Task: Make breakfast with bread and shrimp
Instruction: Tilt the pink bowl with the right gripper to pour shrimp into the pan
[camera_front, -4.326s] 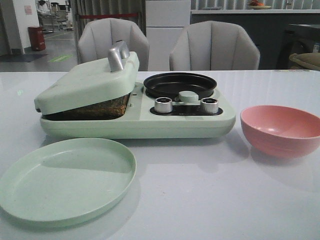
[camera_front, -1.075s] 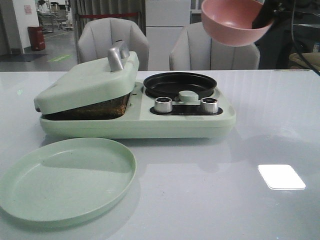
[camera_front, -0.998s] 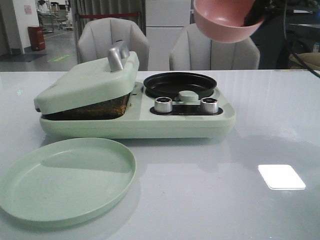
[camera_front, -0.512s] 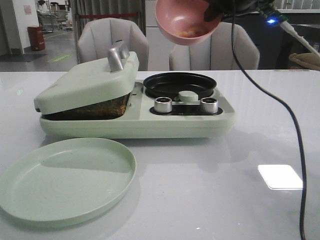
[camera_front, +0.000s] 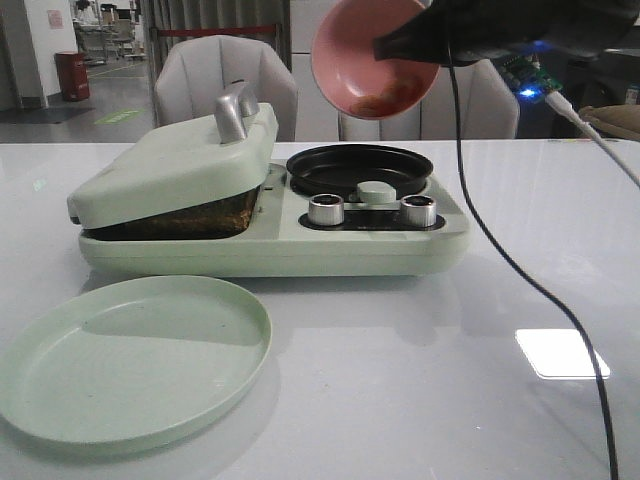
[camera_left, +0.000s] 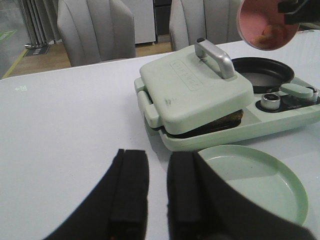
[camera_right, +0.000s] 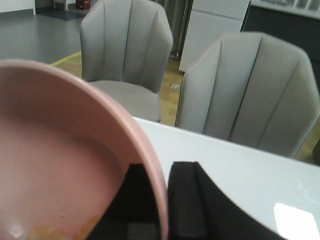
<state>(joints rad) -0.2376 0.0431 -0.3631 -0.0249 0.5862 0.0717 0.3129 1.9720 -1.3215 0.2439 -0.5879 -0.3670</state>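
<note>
My right gripper (camera_front: 392, 46) is shut on the rim of a pink bowl (camera_front: 372, 58) and holds it tilted in the air above the round black pan (camera_front: 360, 168). Pale orange shrimp (camera_front: 385, 100) lie in the bowl's low side; the left wrist view also shows the shrimp (camera_left: 270, 35). In the right wrist view one finger is inside the bowl (camera_right: 60, 160) and one outside, at the right gripper (camera_right: 162, 172). Bread (camera_front: 190, 218) shows as a dark crust under the nearly closed lid (camera_front: 175, 160). My left gripper (camera_left: 157, 192) hangs over bare table, slightly open and empty.
The pale green sandwich maker (camera_front: 300, 245) has two silver knobs (camera_front: 327, 209) in front of the pan. A green plate (camera_front: 135, 360) lies at the front left. The right arm's black cable (camera_front: 500, 260) hangs over the table's right side. Grey chairs (camera_front: 225, 80) stand behind.
The pink bowl, earlier on the table at the right, has been lifted, carried left and lowered over the pan. It has tipped further, its opening now turned toward the front camera.
</note>
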